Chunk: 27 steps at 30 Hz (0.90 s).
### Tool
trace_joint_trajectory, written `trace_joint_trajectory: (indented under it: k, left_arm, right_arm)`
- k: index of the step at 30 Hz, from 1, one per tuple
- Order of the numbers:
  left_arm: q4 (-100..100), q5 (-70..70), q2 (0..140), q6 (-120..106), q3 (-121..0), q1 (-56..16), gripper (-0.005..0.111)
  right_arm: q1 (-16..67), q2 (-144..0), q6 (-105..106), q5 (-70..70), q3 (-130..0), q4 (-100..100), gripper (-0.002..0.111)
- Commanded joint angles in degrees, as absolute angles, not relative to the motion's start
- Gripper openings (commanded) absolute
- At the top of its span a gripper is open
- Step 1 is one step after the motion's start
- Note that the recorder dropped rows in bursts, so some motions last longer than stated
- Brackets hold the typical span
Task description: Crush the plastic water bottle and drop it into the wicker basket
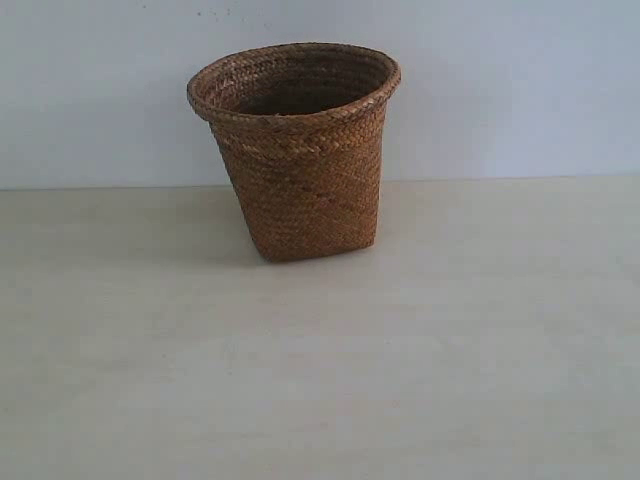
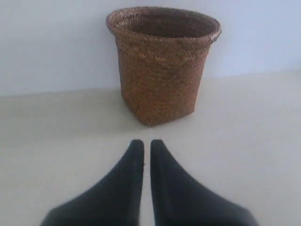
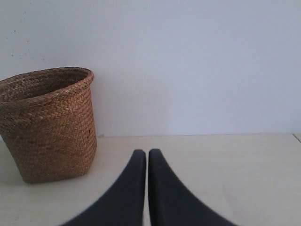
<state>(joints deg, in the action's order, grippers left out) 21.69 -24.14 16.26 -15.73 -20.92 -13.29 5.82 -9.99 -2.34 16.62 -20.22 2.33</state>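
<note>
Two black grippers, the left gripper (image 2: 146, 141) and the right gripper (image 3: 147, 150), each have their jaws drawn almost together on nothing above one pale table (image 1: 400, 380), and beyond them one wicker basket (image 1: 305, 190) stands upright, upper centre of the exterior frame, before one plain wall (image 1: 520, 80).

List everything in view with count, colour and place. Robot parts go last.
basket: 1, brown wicker, upright on the table near the wall
table: 1, pale beige, under the basket
wall: 1, whitish, behind the table
bottle: 0, not seen in any view
left end effector: 1, black, shut, empty, pointing at the basket
right end effector: 1, black, shut, empty, apart from the basket
</note>
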Motion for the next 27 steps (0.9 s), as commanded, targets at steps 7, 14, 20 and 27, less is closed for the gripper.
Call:
trace_joint_trajectory:
  k: [7, 14, 20, 27]
  left_arm:
    - [23.10, -13.07, 4.41, -15.85, -12.97, -13.17, 0.004]
    - [23.10, -6.36, 4.13, -15.85, -6.72, -13.17, 0.004]
    - [23.10, -2.27, 4.13, -15.85, -0.53, -13.17, 0.004]
    - [22.93, -6.14, 4.13, -16.12, 0.00, -13.17, 0.004]
  right_arm:
    - [5.71, 0.00, -2.24, 9.27, -11.97, 3.04, 0.000]
    - [5.71, 0.00, -2.05, 8.36, -7.42, 2.67, 0.000]
    - [5.71, 0.00, -1.69, 8.74, -3.38, 2.67, 0.000]
    - [5.71, 0.00, 2.07, 8.75, 0.00, 2.53, 0.000]
